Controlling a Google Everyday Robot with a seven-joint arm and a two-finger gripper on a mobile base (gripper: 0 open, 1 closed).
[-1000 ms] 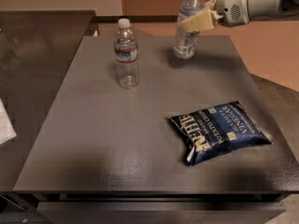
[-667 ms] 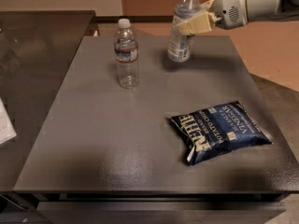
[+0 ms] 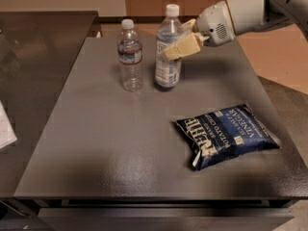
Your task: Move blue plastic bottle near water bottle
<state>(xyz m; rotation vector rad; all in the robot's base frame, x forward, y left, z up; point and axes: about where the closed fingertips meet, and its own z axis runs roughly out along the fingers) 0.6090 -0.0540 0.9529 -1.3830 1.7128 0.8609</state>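
The blue plastic bottle [image 3: 167, 73], bluish with a white cap and a large pale label, stands upright on the dark grey table [image 3: 115, 148] at the back middle. The water bottle [image 3: 131, 57], clear and ribbed with a narrow red-and-white band, stands just to its left, a small gap between them. My gripper [image 3: 171, 46] reaches in from the upper right and is shut on the blue plastic bottle's upper body, one tan finger [image 3: 183, 46] across its front.
A dark blue chip bag [image 3: 226, 134] lies flat on the right front part of the table. A white paper edge [image 3: 6, 129] shows at the far left. The table's front edge runs along the bottom of the view.
My gripper has carried the blue plastic bottle leftward and toward the front, from the table's back right to a spot right beside the water bottle. The water bottle and chip bag have not moved.
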